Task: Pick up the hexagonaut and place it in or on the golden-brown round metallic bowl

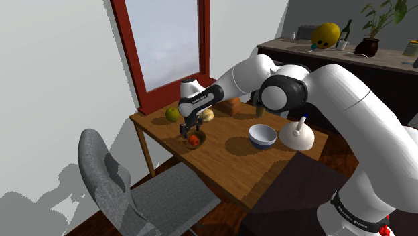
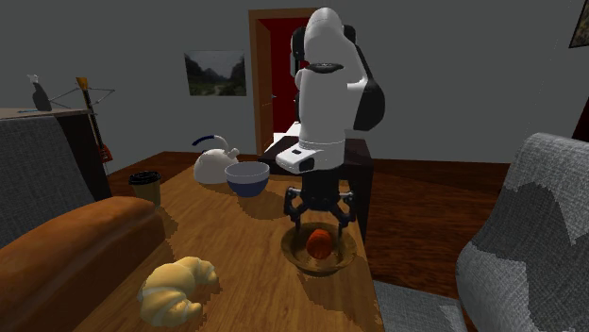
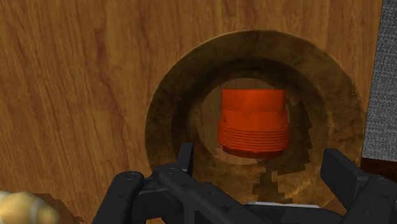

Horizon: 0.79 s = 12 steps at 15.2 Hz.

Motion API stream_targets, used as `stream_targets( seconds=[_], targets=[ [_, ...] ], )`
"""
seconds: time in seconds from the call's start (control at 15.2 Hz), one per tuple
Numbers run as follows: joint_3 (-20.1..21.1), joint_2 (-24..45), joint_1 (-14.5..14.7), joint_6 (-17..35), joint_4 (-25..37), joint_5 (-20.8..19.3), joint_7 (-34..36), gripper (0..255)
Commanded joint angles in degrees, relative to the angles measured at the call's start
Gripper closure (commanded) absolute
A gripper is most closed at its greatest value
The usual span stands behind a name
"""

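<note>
A room with grey walls and a red-framed window (image 1: 167,40) holds a wooden surface (image 1: 221,161), with a grey chair (image 1: 134,188) drawn up at a long edge.

Going from the shoulder view's left, a green apple (image 1: 173,114) sits near the surface's corner below the window. Next comes the golden-brown round bowl (image 1: 203,137), close to the chair-side edge and not far from that same corner. The hexagonaut (image 3: 252,122), an orange-red piece with a flat-sided head and a threaded collar, lies inside this bowl on its bottom, near the middle. The gripper (image 2: 320,223) hangs straight over the bowl, pointing down, its fingers (image 3: 343,175) spread apart and touching nothing. The hexagonaut lies below them, free of both.

Just past the bowl, toward the edge opposite the chair, lies a pale croissant (image 1: 207,115). Beside that is a brown loaf (image 1: 232,105) along the same edge. Further along stands a dark cup (image 1: 259,110). A bowl that is blue outside and white inside (image 1: 262,136) sits around the middle of the surface's width. A white kettle (image 1: 297,136) stands just beside it at the end of the surface nearest the robot's stand. The white arm reaches over these last things to the golden-brown bowl.
</note>
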Motion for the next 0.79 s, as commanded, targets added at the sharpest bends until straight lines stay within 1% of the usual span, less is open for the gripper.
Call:
stream_targets(
  seconds=[0.0,0.2,0.73],
  targets=[
    [0.0,-1.41,-0.01,-0.92,-0.48,0.0,0.0,0],
    [0.02,-5.04,-0.04,-3.75,-1.28,0.02,-0.01,0],
    [0.02,-5.04,-0.04,-3.75,-1.28,0.02,-0.01,0]
  ],
)
